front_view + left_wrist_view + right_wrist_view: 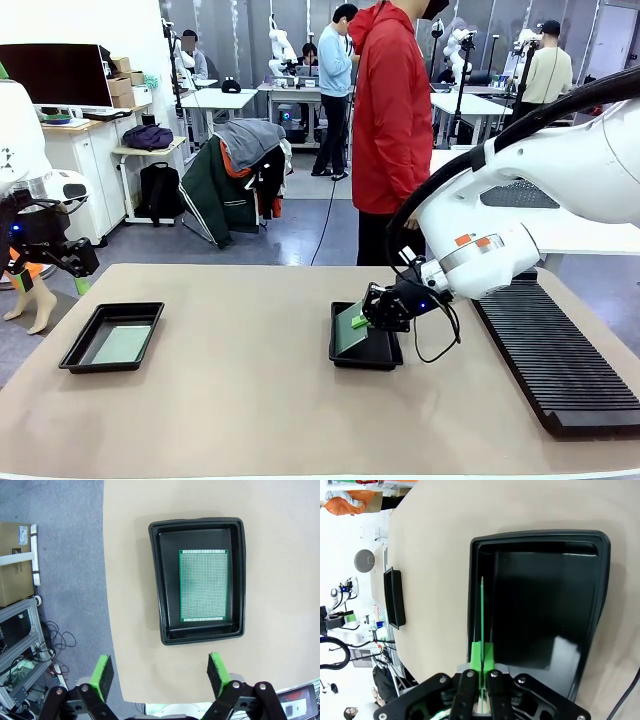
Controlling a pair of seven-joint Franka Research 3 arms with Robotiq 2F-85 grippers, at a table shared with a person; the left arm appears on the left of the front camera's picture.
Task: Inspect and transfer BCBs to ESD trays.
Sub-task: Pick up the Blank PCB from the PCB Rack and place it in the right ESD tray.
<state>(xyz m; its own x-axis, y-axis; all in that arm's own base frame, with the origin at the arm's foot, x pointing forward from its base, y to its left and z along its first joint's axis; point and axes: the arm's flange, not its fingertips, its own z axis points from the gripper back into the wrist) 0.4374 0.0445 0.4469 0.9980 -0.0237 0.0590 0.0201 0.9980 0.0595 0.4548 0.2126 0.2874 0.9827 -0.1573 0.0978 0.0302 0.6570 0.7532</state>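
BCB in right gripper at middle tray

The right gripper is pinching the BCB on edge inside the middle tray, beside one wall. The left gripper is hovering, jaws apart, above the left tray, where another BCB is lying flat.

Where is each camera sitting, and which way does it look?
Front view: between the arms, robot's side, looking across the table at a person; left arm and right arm show.
Left wrist view: on the left wrist, looking down at the left tray with the lying BCB; the open left gripper shows.
Right wrist view: on the right wrist, looking down into the middle tray; the right gripper, shut on the held BCB, shows.
Shared: front and right wrist views show both trays.
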